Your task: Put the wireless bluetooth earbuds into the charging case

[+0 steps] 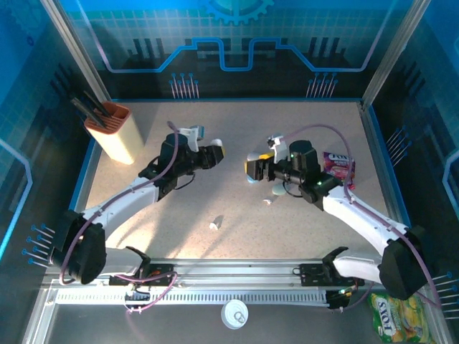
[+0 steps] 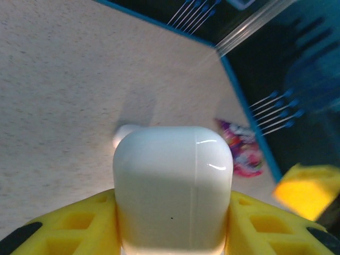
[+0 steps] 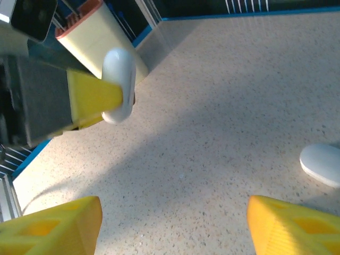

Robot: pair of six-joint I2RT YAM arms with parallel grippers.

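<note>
A: What is the left claw (image 2: pixel 172 228) doing?
B: It is pinching the white charging case (image 2: pixel 172 180) between its 2 yellow fingers (image 2: pixel 74 226). The case sticks out past the tips.
A: And the right claw (image 3: pixel 172 226)?
B: Spread wide with nothing between its tips, facing the left claw.
A: Where are the earbuds?
B: 1 earbud (image 1: pixel 215 224) lies on the table (image 1: pixel 287 122) well behind both claws, toward the arm bases. Another tiny pale piece (image 1: pixel 268 202) sits just beside the right claw's wrist.
</note>
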